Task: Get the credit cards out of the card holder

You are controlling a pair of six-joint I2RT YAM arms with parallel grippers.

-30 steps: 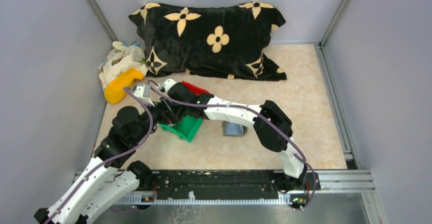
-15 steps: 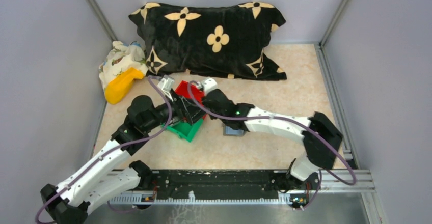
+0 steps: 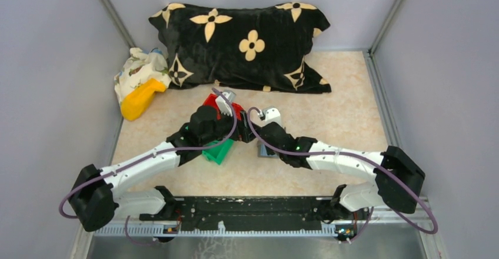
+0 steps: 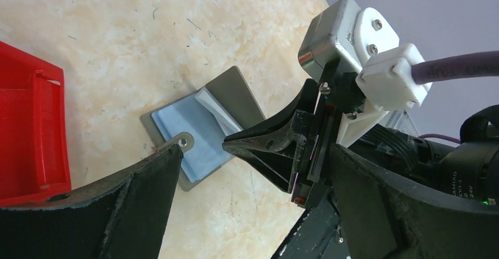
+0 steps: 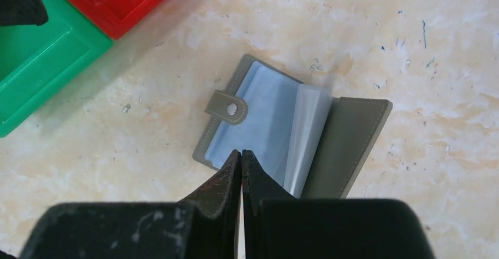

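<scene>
1. Grey card holder (image 5: pixel 259 123) lies open on the surface (image 5: pixel 412 35), clear sleeves showing.
2. We see the right pincer (image 5: pixel 241 153) pinched shut at its near edge, the left pincer (image 4: pixel 257 153) wide beside it.
3. No cards out yet, we judge.

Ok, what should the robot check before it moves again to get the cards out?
1. Card holder lying open on the table: ok.
2. Snap tab undone: ok.
3. Right gripper shut, tips over the holder's edge: ok.
4. A card pinched between its tips: cannot tell.
5. Left gripper open beside the holder: ok.
6. Cards out of the clear sleeves: not ok, none lies outside.
</scene>
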